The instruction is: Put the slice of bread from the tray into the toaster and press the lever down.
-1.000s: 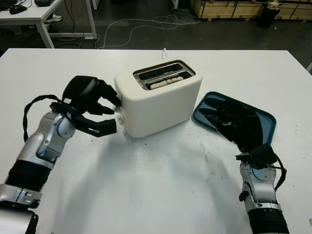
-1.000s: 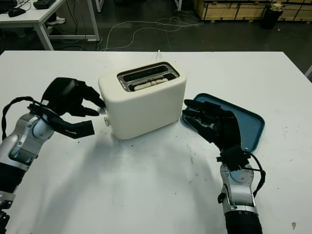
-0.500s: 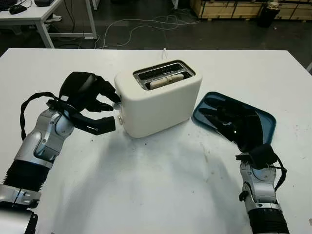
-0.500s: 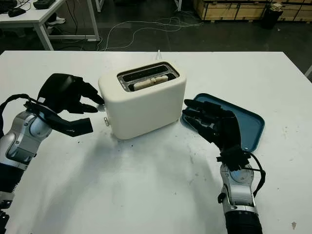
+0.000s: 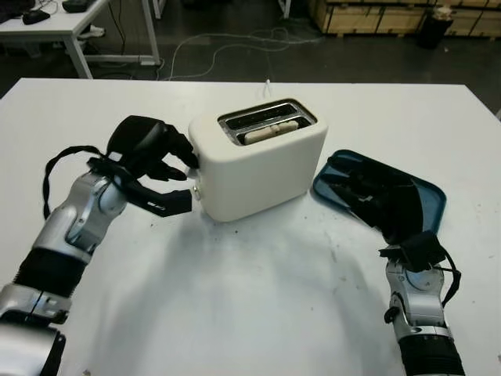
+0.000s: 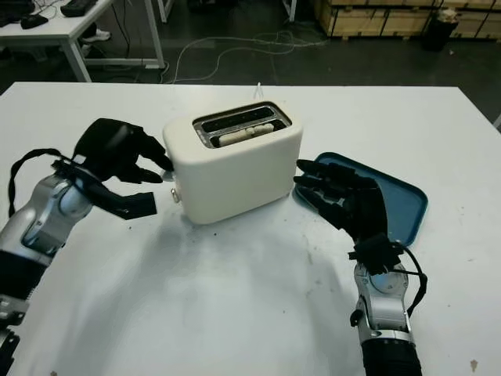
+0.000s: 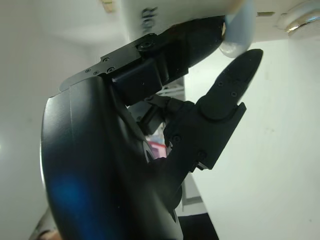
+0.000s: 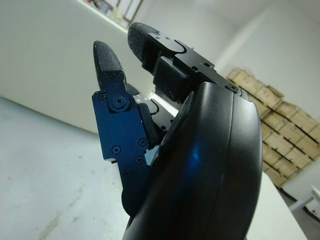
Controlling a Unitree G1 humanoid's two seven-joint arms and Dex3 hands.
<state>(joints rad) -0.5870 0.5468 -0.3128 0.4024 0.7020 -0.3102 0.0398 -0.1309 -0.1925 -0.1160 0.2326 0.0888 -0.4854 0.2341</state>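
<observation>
Now the step in hand is the lever press. The bread (image 5: 268,133) sits in the near slot of the toaster (image 5: 262,160), its pale top edge low between the slot walls and not standing proud. The tray (image 5: 433,194) lies on the table (image 5: 250,298) just right of the toaster and carries no slice.

The left hand (image 5: 153,164) is at the toaster's left end face. Its upper fingers (image 7: 200,37) are curled onto the lever (image 7: 238,27), a pale rounded tab. The thumb reaches forward below, near a small round knob (image 5: 196,188) on the same face. Judgement: the hand presses the lever and clamps nothing.

The right hand (image 6: 344,205) hovers over the near left corner of the tray, open, holding nothing, idle.

Whether the lever has latched cannot be told from these views. The tab sits high on the end face, so it probably has travel left.

Next move, as judged: drive the fingertips straight down along the lever track until it catches. The toaster is light and unheld, so a slanted push could slide or tip it on the smooth table.

Toaster: cream, rounded, two slots, metal top.
</observation>
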